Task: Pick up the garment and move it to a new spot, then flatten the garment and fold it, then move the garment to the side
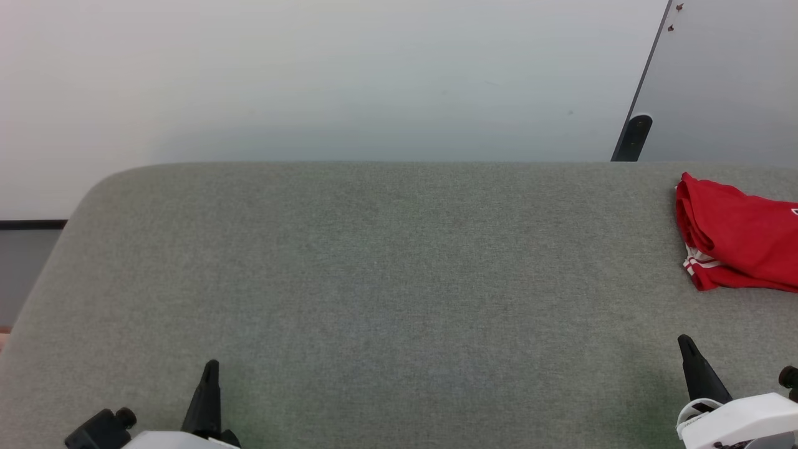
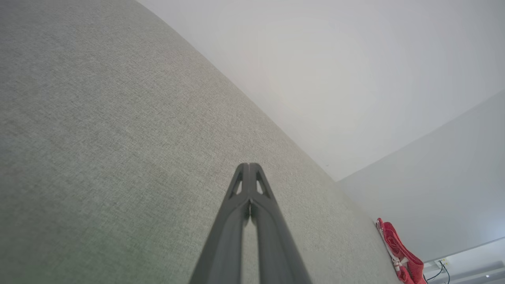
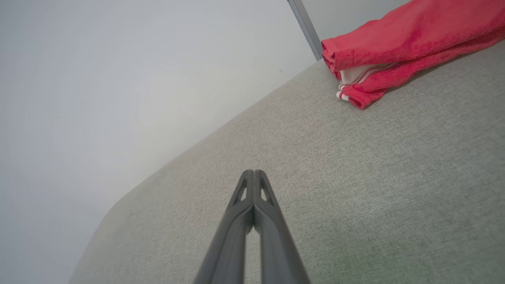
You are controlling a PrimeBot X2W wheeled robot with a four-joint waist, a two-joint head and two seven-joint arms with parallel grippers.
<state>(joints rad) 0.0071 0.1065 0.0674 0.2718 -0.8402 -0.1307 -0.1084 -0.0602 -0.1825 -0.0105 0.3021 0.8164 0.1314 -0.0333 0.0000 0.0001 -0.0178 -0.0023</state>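
- Over at the far right edge of the head view sits the red jersey-style garment with a white striped sleeve trim [image 1: 742, 243]. It's cut off by the frame, so I can't see the whole thing.
- It lies in a compact layered bundle with a rounded fold on its near-left side and the striped trim tucked under a red layer. The right wrist view shows those layers best [image 3: 394, 43], and from the left wrist it's just a small red sliver way off along the far edge [image 2: 400, 252].
- It rests on the grey-green fabric-covered table with rounded corners [image 1: 374, 262], close to the back edge, with a pale wall [image 1: 312, 81] behind it.
- The right gripper [image 1: 687, 344] is the nearer one, but it's apart from the cloth and holds nothing, with its fingers pressed together [image 3: 253, 173].
- The left gripper [image 1: 211, 369] is well apart at the lower left, also pinched closed on nothing [image 2: 249, 167].
- My read is that the bundle looks folded and parked off to the side, so this may be the last step wrapped up. I can't rule out a start pose, though.
- If a pick is what's next, I'd spread the right fingers, reach forward and right, and pinch a top layer near that fold. I'd want to grab the cloth only, not dig into the table fabric.
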